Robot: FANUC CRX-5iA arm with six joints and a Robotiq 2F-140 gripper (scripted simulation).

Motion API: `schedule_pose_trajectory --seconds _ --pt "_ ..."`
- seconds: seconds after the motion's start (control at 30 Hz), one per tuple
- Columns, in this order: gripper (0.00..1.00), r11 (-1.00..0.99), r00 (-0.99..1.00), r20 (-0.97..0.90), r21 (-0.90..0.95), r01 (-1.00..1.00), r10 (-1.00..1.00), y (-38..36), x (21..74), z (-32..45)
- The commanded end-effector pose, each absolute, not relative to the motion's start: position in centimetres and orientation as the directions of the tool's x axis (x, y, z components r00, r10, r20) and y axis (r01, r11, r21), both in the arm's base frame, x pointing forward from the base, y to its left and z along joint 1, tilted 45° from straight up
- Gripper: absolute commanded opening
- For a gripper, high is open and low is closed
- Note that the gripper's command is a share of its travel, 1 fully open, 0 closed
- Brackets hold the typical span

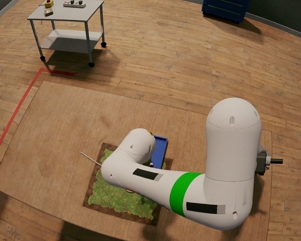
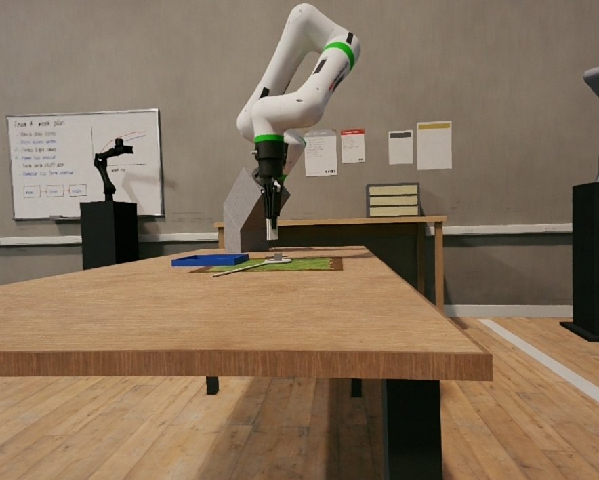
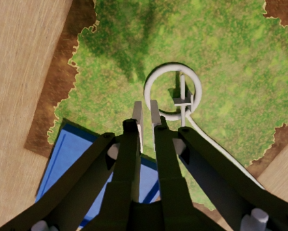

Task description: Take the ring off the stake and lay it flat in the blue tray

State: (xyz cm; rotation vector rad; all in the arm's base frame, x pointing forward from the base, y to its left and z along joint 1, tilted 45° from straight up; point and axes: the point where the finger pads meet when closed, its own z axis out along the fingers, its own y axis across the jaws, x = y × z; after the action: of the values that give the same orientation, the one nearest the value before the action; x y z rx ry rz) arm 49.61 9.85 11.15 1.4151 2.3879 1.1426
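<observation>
A white ring [image 3: 172,66] [image 2: 278,262] lies around a short white stake [image 3: 182,85] on the grass mat [image 3: 228,49] [image 1: 115,198] [image 2: 305,264]. A thin white rod [image 3: 221,148] [image 1: 90,158] [image 2: 240,268] runs from the ring across the mat's edge. The blue tray [image 3: 70,153] [image 1: 159,150] [image 2: 209,260] is empty and sits beside the mat. My gripper [image 3: 146,111] [image 2: 271,234] hangs above the mat, its tips over the ring's near rim. The fingers stand only a narrow gap apart with nothing between them. In the overhead view the arm hides the gripper and the ring.
The mat and tray lie on a wooden table [image 1: 57,120] [image 2: 200,310]. A grey house-shaped block [image 2: 240,215] stands on the far end of the table. A metal cart [image 1: 65,15] stands far off on the floor.
</observation>
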Motion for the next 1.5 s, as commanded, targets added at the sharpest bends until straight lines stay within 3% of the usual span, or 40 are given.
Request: schedule_pose_trajectory --seconds 0.0,1.47 --pt "0.16 0.269 -0.548 0.245 0.669 0.693 0.800 9.8 49.6 11.2" --pt "0.16 0.269 -0.547 0.245 0.669 0.693 0.800 12.1 51.5 8.4"
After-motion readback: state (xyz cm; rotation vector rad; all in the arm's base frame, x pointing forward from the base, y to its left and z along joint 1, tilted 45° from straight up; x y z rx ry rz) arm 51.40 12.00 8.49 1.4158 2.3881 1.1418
